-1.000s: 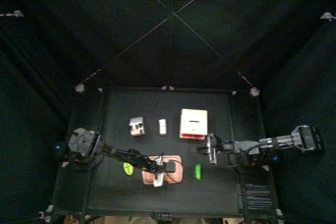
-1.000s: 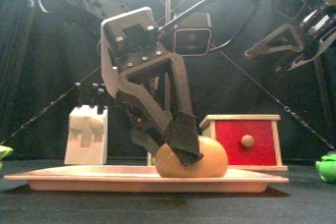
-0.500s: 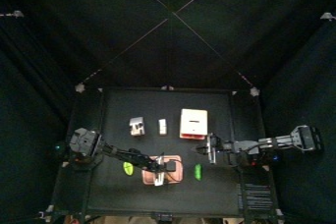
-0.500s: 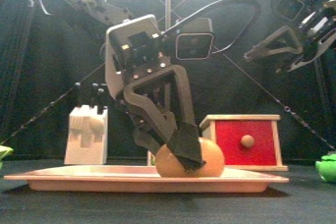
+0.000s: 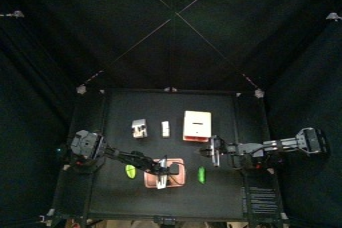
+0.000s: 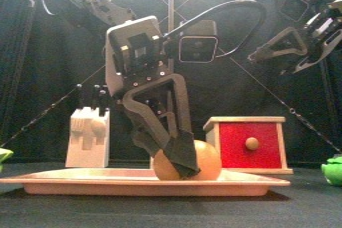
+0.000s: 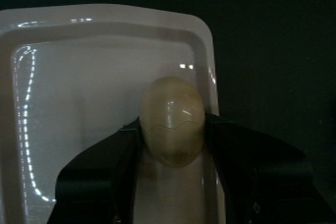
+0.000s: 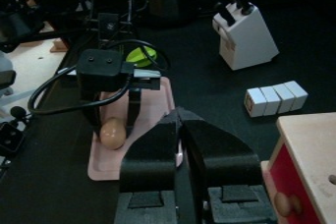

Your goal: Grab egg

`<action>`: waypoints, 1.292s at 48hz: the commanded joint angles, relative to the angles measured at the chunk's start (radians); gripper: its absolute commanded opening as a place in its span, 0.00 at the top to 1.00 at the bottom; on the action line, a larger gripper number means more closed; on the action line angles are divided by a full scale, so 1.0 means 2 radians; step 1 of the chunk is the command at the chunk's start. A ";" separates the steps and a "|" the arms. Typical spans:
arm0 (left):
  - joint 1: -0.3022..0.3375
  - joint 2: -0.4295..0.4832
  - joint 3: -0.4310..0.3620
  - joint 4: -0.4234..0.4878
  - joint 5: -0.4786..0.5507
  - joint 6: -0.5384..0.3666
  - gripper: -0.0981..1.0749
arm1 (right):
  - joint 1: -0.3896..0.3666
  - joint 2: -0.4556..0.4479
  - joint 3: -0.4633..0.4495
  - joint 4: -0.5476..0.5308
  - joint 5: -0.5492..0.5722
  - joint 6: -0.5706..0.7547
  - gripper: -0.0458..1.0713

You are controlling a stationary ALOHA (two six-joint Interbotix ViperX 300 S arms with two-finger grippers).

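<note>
The left gripper (image 6: 181,164) is closed on the egg (image 6: 191,159), one black jaw pressed against each of its sides, down inside the pink tray (image 6: 80,180). In the left wrist view the egg (image 7: 175,120) is a smooth, pale yellowish oval with a soft shine. Its long axis runs straight out from between the jaws, and its rounded end pointing away from the wrist reaches past the jaw tips. From the front it looks orange-tan and sits at, or just above, the tray floor; contact with the floor cannot be made out.

The tray (image 7: 79,90) is shallow, with a raised rim and rounded corners. It lies directly beneath the left gripper and spreads out to both sides of it. The egg is the only thing seen in it, close to one long rim.

Beyond the left gripper, farther back on the table, stand a white block (image 6: 88,137) and a red box (image 6: 247,142) with a pale frame and a round knob.

The right gripper (image 8: 180,135) hangs raised, well off to the side of the tray, its jaws closed together and holding nothing.
</note>
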 commanded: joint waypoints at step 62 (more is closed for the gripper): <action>0.033 -0.079 0.017 0.018 -0.054 -0.001 0.47 | -0.002 -0.003 -0.005 -0.002 -0.002 0.002 0.95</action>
